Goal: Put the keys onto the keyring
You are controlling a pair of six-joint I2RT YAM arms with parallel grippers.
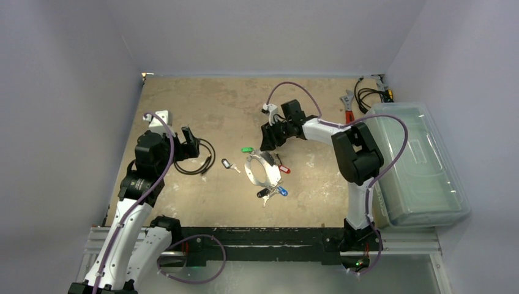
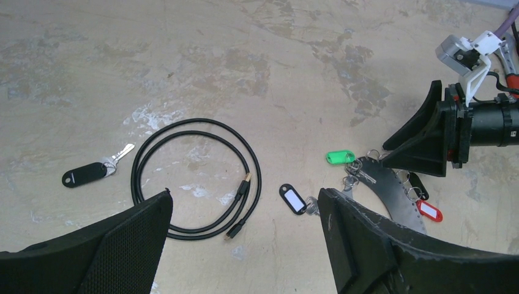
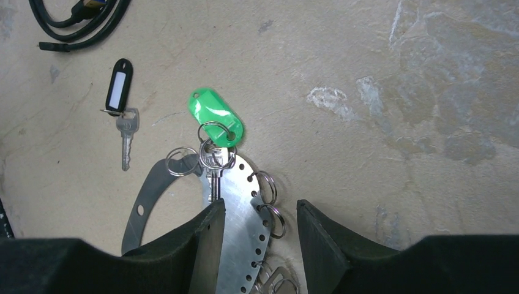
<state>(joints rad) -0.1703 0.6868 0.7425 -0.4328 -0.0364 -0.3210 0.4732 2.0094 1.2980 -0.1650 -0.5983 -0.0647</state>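
The keyring (image 1: 262, 173) is a flat silvery ring with holes along its rim, lying mid-table. Small split rings (image 3: 267, 187) hang from those holes. A green-tagged key (image 3: 215, 116) lies across its far end, and a black-tagged key (image 3: 120, 82) lies loose to the left. Red-tagged (image 1: 284, 169), blue-tagged (image 1: 282, 191) and dark (image 1: 263, 193) keys sit round the ring. My right gripper (image 3: 260, 211) is down over the ring's band. Its jaws straddle the band, with a gap on the right side. My left gripper (image 2: 245, 196) hovers open over the black cable (image 2: 196, 177), holding nothing.
Another black-tagged key (image 2: 85, 174) lies left of the coiled cable. A red-handled wrench (image 1: 349, 110) and more cables (image 1: 370, 95) lie at the back right. A clear plastic bin (image 1: 419, 165) stands along the right edge. Grey walls close in the table.
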